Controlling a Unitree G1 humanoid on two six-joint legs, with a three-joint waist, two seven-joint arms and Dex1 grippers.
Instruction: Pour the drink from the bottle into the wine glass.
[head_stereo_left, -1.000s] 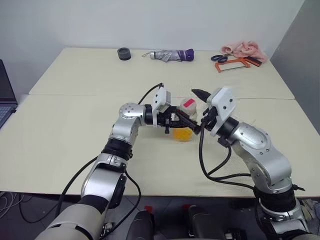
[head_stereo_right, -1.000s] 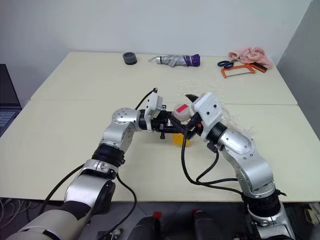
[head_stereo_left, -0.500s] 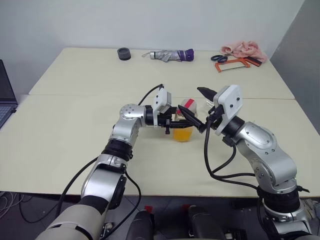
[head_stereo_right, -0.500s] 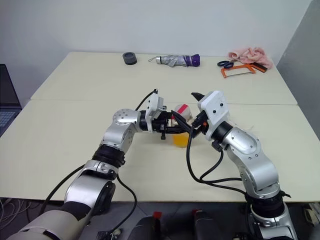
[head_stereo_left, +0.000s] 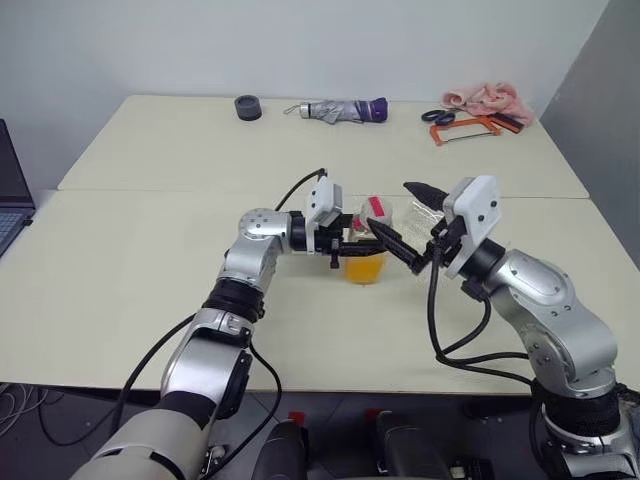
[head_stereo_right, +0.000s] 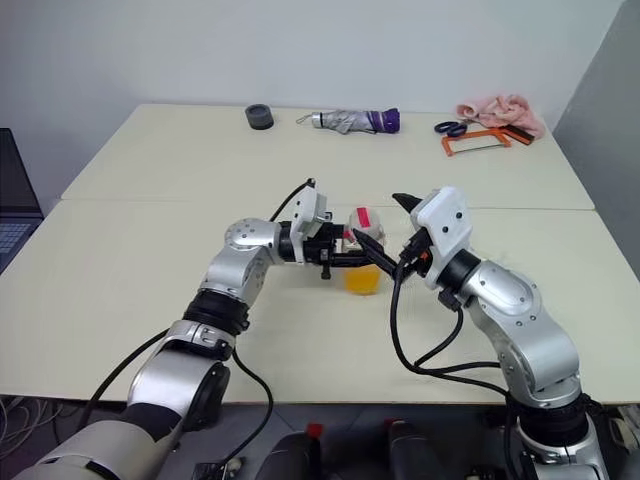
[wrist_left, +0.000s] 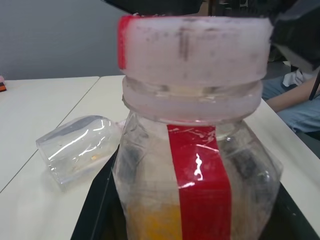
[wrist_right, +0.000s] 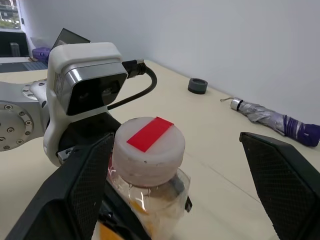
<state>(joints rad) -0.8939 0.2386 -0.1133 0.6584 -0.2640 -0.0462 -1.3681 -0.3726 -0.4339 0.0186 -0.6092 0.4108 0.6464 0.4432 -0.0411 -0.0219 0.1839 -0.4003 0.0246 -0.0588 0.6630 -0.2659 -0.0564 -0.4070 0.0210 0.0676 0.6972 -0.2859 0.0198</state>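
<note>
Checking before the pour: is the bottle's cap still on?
On. The cap sits on the upright bottle, which the left gripper holds; the right gripper's fingers stand apart on either side of the cap.

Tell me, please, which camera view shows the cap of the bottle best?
The right wrist view: the cap sits close between the open right hand's fingers, its top and red strip plainly visible. The left wrist view gives only its side, up close. In the head views it is a small pale spot with red above the left hand.
</note>
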